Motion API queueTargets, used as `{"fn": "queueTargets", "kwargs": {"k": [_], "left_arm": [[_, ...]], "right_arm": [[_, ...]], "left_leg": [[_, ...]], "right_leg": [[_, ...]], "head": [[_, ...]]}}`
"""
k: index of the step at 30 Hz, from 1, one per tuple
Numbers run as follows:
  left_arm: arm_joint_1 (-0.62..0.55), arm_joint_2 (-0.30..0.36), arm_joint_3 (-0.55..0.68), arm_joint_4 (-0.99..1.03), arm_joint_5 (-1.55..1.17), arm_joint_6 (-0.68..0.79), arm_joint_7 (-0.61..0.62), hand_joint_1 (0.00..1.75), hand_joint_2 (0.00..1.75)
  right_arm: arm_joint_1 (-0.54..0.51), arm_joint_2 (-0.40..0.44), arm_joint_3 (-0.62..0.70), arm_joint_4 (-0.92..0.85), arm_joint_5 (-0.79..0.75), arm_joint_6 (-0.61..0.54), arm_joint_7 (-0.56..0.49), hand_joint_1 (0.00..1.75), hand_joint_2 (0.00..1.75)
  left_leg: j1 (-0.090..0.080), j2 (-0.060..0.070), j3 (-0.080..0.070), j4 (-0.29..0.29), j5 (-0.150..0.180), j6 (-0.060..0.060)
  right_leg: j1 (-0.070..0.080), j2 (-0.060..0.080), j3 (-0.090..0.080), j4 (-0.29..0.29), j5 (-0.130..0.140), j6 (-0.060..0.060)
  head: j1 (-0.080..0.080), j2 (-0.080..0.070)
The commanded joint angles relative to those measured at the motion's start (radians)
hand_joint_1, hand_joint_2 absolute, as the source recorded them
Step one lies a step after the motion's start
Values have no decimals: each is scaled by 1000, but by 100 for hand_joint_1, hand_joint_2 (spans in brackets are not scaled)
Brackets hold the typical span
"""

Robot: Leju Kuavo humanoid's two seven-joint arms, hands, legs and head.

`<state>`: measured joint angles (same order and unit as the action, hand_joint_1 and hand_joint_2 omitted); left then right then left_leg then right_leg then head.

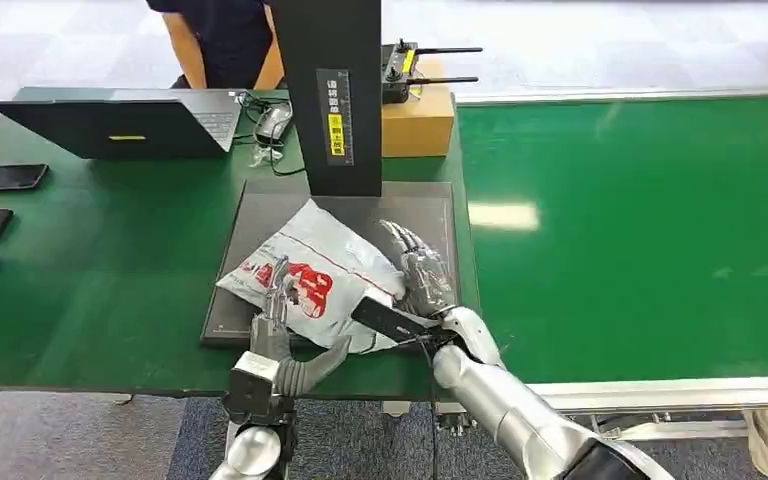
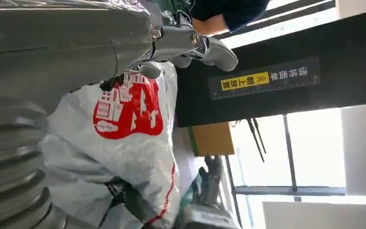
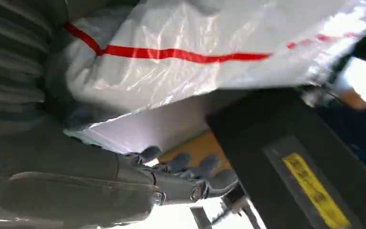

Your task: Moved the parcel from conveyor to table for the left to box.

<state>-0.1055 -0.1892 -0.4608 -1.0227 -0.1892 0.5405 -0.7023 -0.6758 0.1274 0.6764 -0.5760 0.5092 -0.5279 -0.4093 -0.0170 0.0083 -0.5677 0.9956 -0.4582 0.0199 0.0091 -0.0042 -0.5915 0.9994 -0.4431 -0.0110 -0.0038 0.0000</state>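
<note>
The parcel (image 1: 310, 265) is a white plastic mailer with red print. It lies crumpled on a black pad (image 1: 260, 210) on the green table. My left hand (image 1: 275, 335) comes in at the parcel's near edge, its straight fingers (image 2: 190, 43) lying over the top and its thumb spread out along the near edge. My right hand (image 1: 420, 275) moves open above the pad beside the parcel's right edge, fingers stretched forward. The parcel (image 2: 124, 157) fills the space under my left palm, and the parcel (image 3: 195, 38) hangs close beside my right hand (image 3: 124, 186).
A black upright column (image 1: 340, 90) stands at the pad's far edge, with a cardboard box (image 1: 420, 120) behind it. The green conveyor (image 1: 640, 230) runs on the right. On the left of the table are a laptop (image 1: 120, 125) and a phone (image 1: 5, 177). A person (image 1: 220, 40) stands beyond.
</note>
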Motion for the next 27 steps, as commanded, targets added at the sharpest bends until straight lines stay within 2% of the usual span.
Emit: {"fn": "queueTargets", "kwargs": {"k": [1, 5, 6, 7, 8, 10, 11, 12, 13, 14, 16, 20, 21, 22, 27], "left_arm": [[-23, 5, 5, 43, -15, -18, 4, 0, 175], [-26, 0, 7, 50, -18, -21, 4, 0, 175], [-27, -2, 8, 52, -20, -23, 4, 0, 175], [-28, -3, 8, 54, -21, -24, 4, 0, 175], [-28, -3, 8, 54, -21, -24, 4, 0, 175], [-31, -6, 6, 58, -22, -30, 4, 0, 175], [-31, -6, 6, 58, -22, -30, 4, 0, 175], [-35, -7, 3, 64, -23, -34, 4, 0, 175], [-37, -8, 1, 68, -22, -36, 4, 0, 175], [-37, -8, 1, 68, -22, -36, 4, 0, 175], [-40, -7, -4, 71, -20, -39, 4, 0, 175], [-40, -6, -6, 73, -20, -39, 4, 0, 175], [-39, -4, -7, 72, -19, -38, 4, 0, 175], [-36, -2, -7, 70, -18, -37, 4, 0, 175], [-33, 3, -9, 65, -13, -39, 4, 0, 175]], "right_arm": [[-51, -16, 16, 207, 37, -64, 75, 0, 175], [-47, -35, 15, 206, 76, -150, 122, 0, 175], [-34, -56, -14, 152, 170, -170, 189, 0, 175], [-2, -61, -110, 98, 278, -170, 226, 0, 175], [-2, -61, -110, 98, 278, -170, 226, 0, 175], [71, -58, -334, -43, 558, -170, 256, 0, 175], [71, -58, -334, -43, 558, -170, 256, 0, 175], [97, -32, -472, -67, 635, -170, 198, 0, 175], [109, -18, -542, -78, 654, -170, 153, 0, 175], [109, -18, -542, -78, 654, -170, 153, 0, 175], [150, 1, -642, -172, 779, -170, 144, 0, 175], [158, 16, -684, -176, 770, -170, 95, 0, 175], [165, 34, -710, -168, 753, -170, 47, 0, 175], [154, 46, -720, -118, 685, -170, -11, 0, 175], [141, 64, -725, -61, 526, -170, -150, 0, 175]], "left_leg": [[1, -1, 2, -1, 0, -2], [1, -4, 7, -4, 1, -5], [1, -3, 4, -2, 0, -3], [1, -4, 5, -3, 1, -3], [1, -4, 2, -1, 1, -2], [1, -6, 3, -2, 1, -3], [1, -4, 2, -1, 1, -2], [1, -5, 4, -2, 1, -2], [1, -4, 3, -1, 1, -2], [1, -5, 4, -1, 1, -2], [1, -5, 3, -1, 1, -2], [1, -4, 5, -2, 1, -3], [1, -4, 4, -1, 1, -3], [0, -3, 3, -1, 0, -1], [1, -1, 4, -1, 0, -2]], "right_leg": [[0, -1, 2, -1, 0, 1], [0, -2, 7, -4, 0, 3], [0, -2, 4, -2, 0, 2], [0, -3, 6, -3, 0, 2], [0, -3, 3, -1, 0, 1], [0, -4, 5, -3, 0, 2], [0, -3, 3, -2, 0, 1], [0, -4, 5, -2, 0, 2], [0, -4, 4, -2, 0, 1], [0, -4, 5, -2, 0, 2], [0, -4, 5, -2, 0, 2], [0, -3, 6, -3, 0, 2], [0, -3, 5, -2, -1, 2], [0, -2, 4, -1, 0, 1], [0, 0, 4, -2, 0, 1]], "head": [[0, 0], [0, 0], [0, 0], [0, 0], [0, 0], [0, 0], [0, 0], [0, 0], [0, 0], [0, 0], [0, 0], [0, 0], [0, 0], [0, 0], [0, 0]]}}
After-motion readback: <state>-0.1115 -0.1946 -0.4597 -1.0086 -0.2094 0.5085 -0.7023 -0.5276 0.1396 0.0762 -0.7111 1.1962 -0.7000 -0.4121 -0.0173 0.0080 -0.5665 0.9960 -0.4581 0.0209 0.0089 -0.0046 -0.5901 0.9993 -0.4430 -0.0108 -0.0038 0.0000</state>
